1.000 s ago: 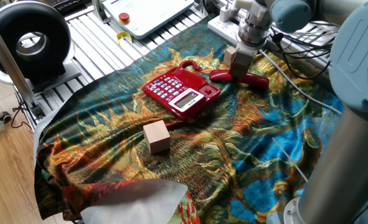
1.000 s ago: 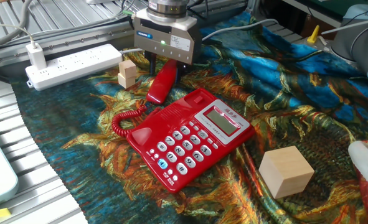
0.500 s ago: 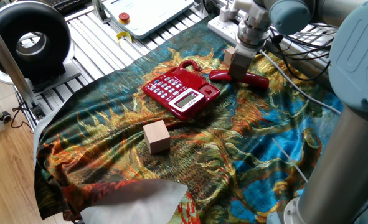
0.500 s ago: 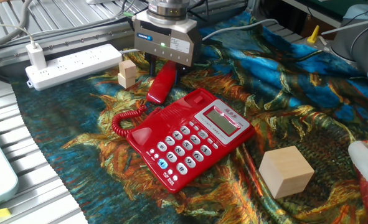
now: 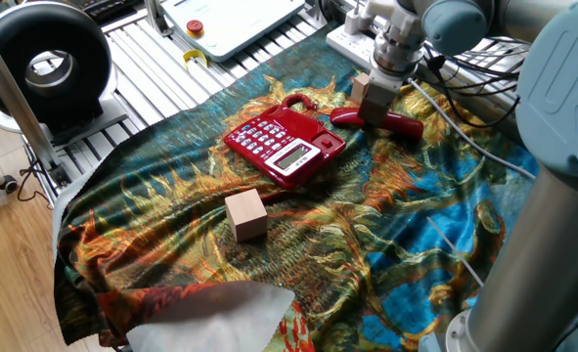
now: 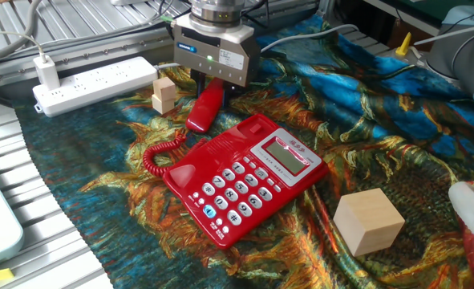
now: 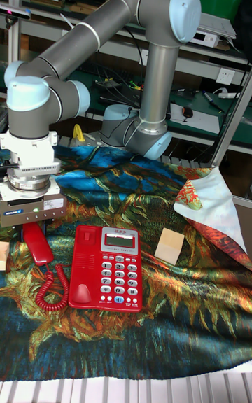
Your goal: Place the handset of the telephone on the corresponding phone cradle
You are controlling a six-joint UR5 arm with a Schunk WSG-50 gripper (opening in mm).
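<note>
The red handset (image 6: 203, 111) lies tilted on the patterned cloth, behind the red telephone (image 6: 245, 177). My gripper (image 6: 212, 90) is shut on the handset's upper part, its jaws on either side of it. A coiled red cord (image 6: 156, 152) runs from the handset to the phone base. The phone cradle (image 6: 212, 151) is the buttonless strip on the side nearest the handset, and nothing lies on it. The tall fixed view shows the handset (image 7: 36, 241) left of the telephone (image 7: 108, 266), under the gripper (image 7: 33, 227). In one fixed view, handset (image 5: 378, 121) and gripper (image 5: 375, 108) are beyond the telephone (image 5: 284, 144).
A tan wooden cube (image 6: 368, 221) sits on the cloth in front of the phone. Two small stacked wooden blocks (image 6: 164, 94) stand just left of the gripper. A white power strip (image 6: 92, 80) lies behind them. The patterned cloth's corner is folded over at the table's right, showing its white underside.
The gripper has closed on the handset. The telephone and cube have not moved.
</note>
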